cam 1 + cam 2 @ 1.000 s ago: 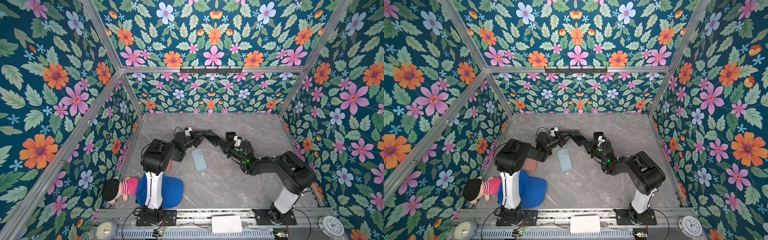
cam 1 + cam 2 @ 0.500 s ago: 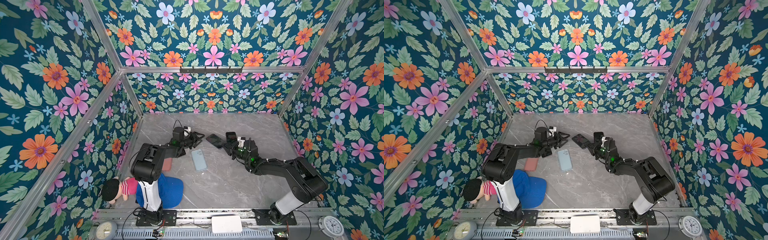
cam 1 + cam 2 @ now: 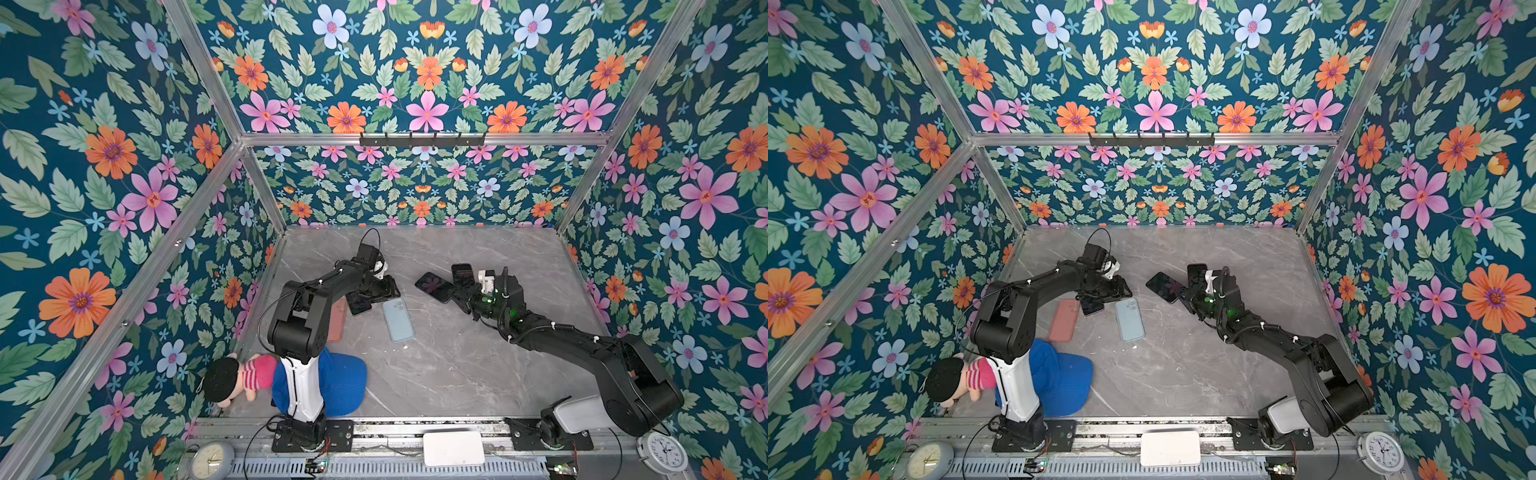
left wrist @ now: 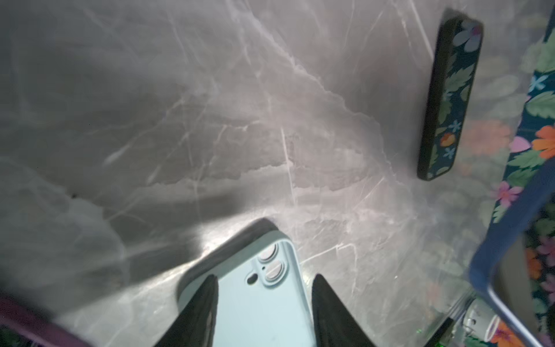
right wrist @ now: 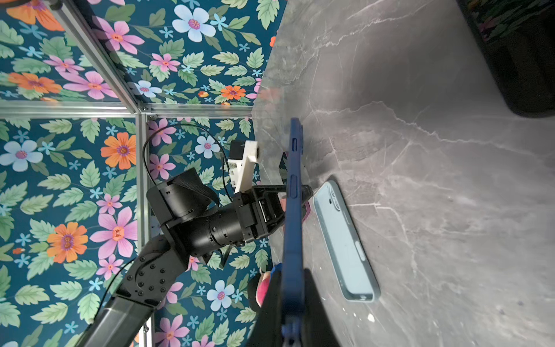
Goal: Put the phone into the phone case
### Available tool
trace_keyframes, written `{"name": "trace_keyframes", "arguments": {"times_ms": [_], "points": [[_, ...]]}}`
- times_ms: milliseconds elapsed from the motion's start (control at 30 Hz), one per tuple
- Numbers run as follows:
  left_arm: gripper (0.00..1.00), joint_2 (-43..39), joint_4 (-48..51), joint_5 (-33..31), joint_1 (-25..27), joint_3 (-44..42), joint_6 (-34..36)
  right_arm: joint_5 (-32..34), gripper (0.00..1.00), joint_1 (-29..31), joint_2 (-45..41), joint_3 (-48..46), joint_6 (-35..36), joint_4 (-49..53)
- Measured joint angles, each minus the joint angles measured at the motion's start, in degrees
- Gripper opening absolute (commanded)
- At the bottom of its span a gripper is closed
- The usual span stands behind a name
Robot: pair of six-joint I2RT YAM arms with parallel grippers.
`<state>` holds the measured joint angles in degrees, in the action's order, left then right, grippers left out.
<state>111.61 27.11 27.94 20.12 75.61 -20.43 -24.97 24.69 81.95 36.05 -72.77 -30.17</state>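
My right gripper [image 3: 454, 292] is clamped on the blue-edged phone [image 3: 432, 286], just right of the middle of the table [image 3: 457, 365]. My left gripper [image 4: 264, 279] has its jaws apart over the camera end of the light blue case [image 3: 398, 319], which lies flat nearby.

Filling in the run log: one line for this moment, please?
left gripper: open above light blue case | right gripper: shut on dark blue phone | phone not in case
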Motion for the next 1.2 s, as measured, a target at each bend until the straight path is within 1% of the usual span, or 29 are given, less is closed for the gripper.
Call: {"name": "trace_keyframes", "arguments": {"times_ms": [133, 300, 600, 767, 933, 1033, 1200], "points": [[0.52, 0.9, 5.1, -3.6, 0.7, 2.2, 3.9, -0.5, 0.0, 0.0, 0.3, 0.3, 1.2, 1.2], [0.51, 2.3, 9.0, -9.0, 4.0, 4.8, 7.2, -1.6, 0.0, 0.0, 1.2, 0.3, 1.4, 1.3], [0.44, 5.6, 13.4, -20.3, 7.7, 9.6, 9.1, -2.5, 0.0, 0.0, 1.9, -0.2, 1.4, 0.9], [0.45, 5.0, 14.8, -23.5, 8.9, 12.0, 10.0, -2.9, 0.0, 0.0, 1.9, -0.5, 1.4, 0.7], [0.48, 3.0, 14.7, -26.5, 9.3, 12.9, 10.8, -3.4, 0.0, 0.0, 2.8, -0.6, 1.3, 0.2], [0.48, 4.8, 14.8, -28.2, 9.2, 14.4, 11.6, -3.6, 0.0, 0.0, 3.6, -0.8, 1.0, -0.3], [0.49, 8.3, 15.1, -29.1, 9.2, 15.1, 12.1, -4.3, 0.0, 0.0, 3.7, -1.4, 0.9, -1.2]]}}
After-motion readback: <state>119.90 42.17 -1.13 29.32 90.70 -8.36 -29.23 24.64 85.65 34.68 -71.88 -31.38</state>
